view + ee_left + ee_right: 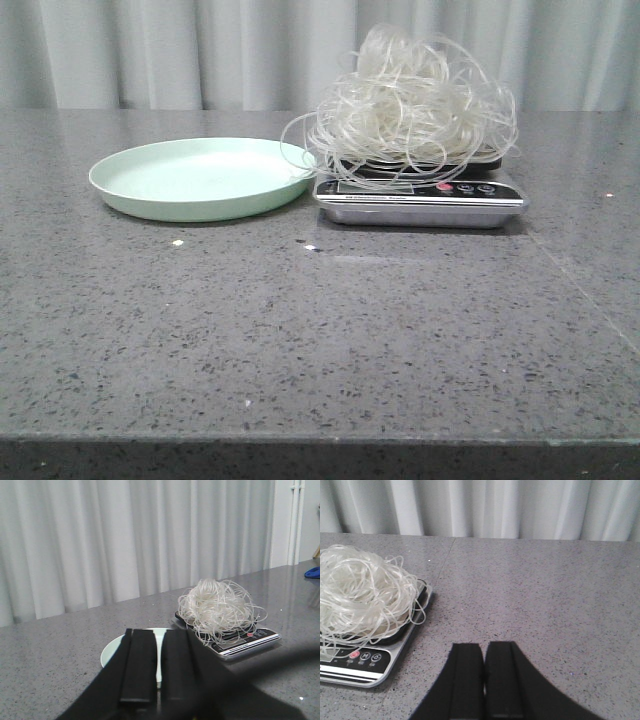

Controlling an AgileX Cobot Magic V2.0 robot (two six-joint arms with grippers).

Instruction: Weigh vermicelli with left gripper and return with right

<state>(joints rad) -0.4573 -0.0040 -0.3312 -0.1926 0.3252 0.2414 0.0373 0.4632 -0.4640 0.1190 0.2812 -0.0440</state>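
Already the vermicelli (415, 100) sits heaped on the scale (420, 198) toward the table's (320, 330) far edge, just beside the bare mint plate (200, 178). Both the left gripper (159, 672) and right gripper (484, 677) hang back, fingers nearly together, holding nothing. Judging by this, the right one should open wide, descend over the tangle's middle, and gather loops deeply, lifting slowly so strands don't snag the scale.

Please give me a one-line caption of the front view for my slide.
Vermicelli heaped on a kitchen scale, beside an empty mint-green plate on a grey speckled table.
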